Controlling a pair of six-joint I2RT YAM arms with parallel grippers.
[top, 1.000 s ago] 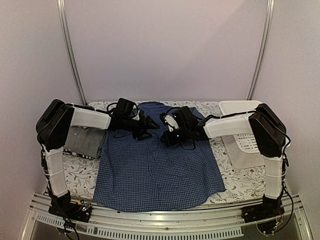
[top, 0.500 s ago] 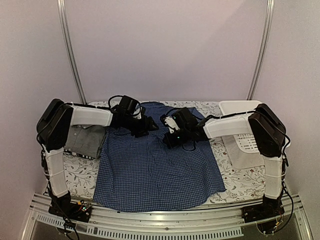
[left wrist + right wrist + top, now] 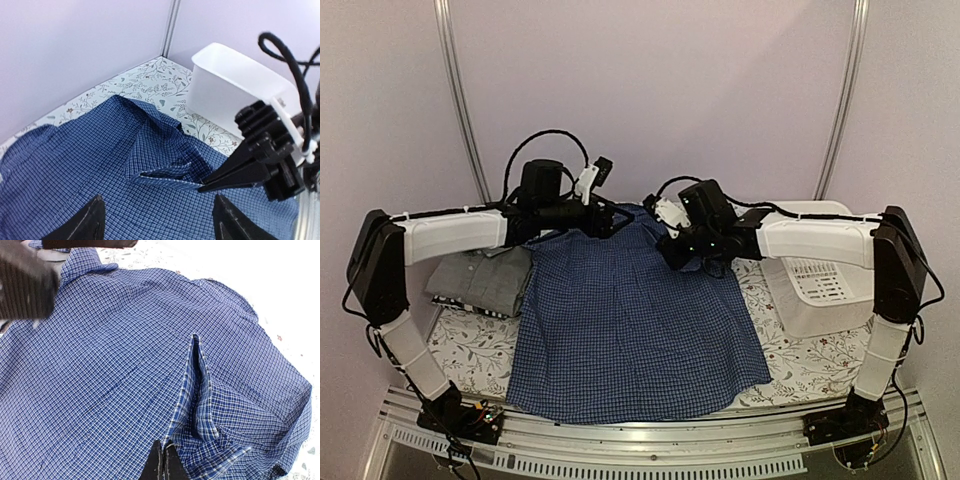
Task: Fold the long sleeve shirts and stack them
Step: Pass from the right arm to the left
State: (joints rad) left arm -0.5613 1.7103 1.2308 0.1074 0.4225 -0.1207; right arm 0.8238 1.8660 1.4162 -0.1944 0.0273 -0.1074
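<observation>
Right pincer (image 3: 163, 460): clamped on raised fold of blue check shirt (image 3: 630, 330), probably to pull it flat. Left pincer (image 3: 157, 200): apart, empty, poised above the cloth.

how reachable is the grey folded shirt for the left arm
Probably yes. The grey shirt lies in the open on the left arm's side, just beneath its forearm, and the left gripper is open, hovering over the blue shirt's far edge.

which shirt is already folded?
The grey shirt at far left: it is a compact folded bundle. The dark blue check shirt in the centre lies spread open, unfolded.
</observation>
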